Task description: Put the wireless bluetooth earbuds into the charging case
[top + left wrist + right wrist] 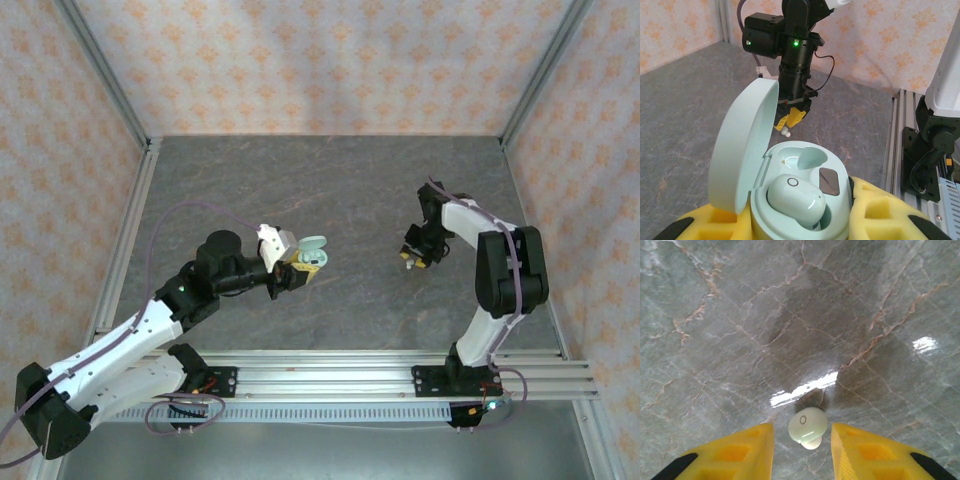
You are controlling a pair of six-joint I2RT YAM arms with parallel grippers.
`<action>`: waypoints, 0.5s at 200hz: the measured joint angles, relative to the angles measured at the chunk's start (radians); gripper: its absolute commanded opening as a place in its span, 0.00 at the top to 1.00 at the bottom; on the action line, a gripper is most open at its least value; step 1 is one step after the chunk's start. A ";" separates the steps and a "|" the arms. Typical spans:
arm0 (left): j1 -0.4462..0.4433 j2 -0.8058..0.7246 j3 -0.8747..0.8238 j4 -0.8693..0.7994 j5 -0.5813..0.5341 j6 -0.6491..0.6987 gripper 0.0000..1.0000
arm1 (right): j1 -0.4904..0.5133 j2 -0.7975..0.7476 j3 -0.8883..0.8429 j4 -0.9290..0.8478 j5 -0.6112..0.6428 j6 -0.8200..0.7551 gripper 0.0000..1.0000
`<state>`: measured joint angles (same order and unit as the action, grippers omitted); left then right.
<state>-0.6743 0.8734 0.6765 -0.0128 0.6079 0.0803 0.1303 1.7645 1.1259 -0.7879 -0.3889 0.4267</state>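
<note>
My left gripper [298,266] is shut on the mint charging case [805,200] and holds it above the table with its lid [742,150] swung open. One pale-mint earbud [794,197] sits in the case's near slot, while the far slot [802,156] is empty. A second earbud [807,426] lies on the grey marble table. My right gripper [802,442] stands open over it, a yellow finger on each side and a gap to both. In the left wrist view, that right gripper [791,119] hangs beyond the case with the earbud [785,132] just under its tips.
The grey marble table [330,190] is walled by patterned panels on three sides. An aluminium rail [380,365] runs along the near edge by the arm bases. The two grippers are a few hands' widths apart.
</note>
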 measured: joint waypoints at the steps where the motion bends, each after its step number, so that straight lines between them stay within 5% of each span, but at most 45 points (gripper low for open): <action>1: 0.000 0.000 0.000 0.000 0.000 0.000 0.84 | 0.000 0.002 0.000 0.000 0.000 0.000 0.65; 100: 0.000 0.014 0.000 -0.013 0.000 0.000 0.83 | 0.005 0.036 0.000 0.020 -0.002 -0.001 0.83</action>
<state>-0.6743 0.8871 0.6765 -0.0261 0.6079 0.0803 0.1349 1.8008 1.1259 -0.7681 -0.3908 0.4259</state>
